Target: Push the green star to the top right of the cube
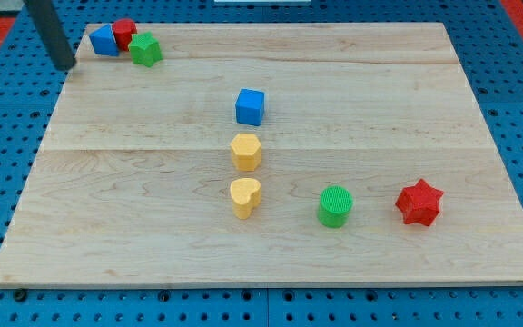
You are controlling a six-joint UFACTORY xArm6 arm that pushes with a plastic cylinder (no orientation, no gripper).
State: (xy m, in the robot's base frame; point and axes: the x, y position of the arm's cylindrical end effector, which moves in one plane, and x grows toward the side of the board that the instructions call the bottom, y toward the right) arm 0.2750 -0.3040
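The green star (pixel 145 50) lies at the board's top left corner, touching a red block (pixel 123 33) and close to a blue block (pixel 104 41) on its left. The blue cube (pixel 251 106) sits near the middle of the board, well to the right of and below the star. My tip (pixel 65 65) is at the board's top left edge, to the left of the three clustered blocks and a little below the blue block, not touching any of them.
A yellow hexagon (pixel 246 151) and a yellow heart (pixel 245 196) lie in a line below the cube. A green cylinder (pixel 335 206) and a red star (pixel 419 203) sit at the lower right. The wooden board (pixel 425 109) rests on a blue pegboard.
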